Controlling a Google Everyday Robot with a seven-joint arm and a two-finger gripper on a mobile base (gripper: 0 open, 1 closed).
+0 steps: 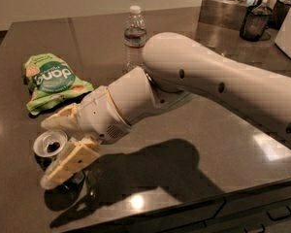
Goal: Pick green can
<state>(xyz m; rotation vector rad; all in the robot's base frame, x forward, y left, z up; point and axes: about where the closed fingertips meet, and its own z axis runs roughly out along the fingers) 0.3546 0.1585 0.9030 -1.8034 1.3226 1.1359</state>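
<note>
The green can (49, 145) stands upright near the table's front left, its silver opened top showing and its dark body mostly hidden. My gripper (47, 152) has come down around it and is open. One pale finger (58, 121) lies just behind the can and the other finger (73, 160) lies in front of it, covering the can's side. I cannot tell if the fingers touch the can.
A light green crinkled snack bag (51, 80) lies just behind the can. A clear water bottle (135, 37) stands further back. My white arm (218, 89) spans the dark table (208, 154) from the right. Metal containers (254, 21) stand at the back right.
</note>
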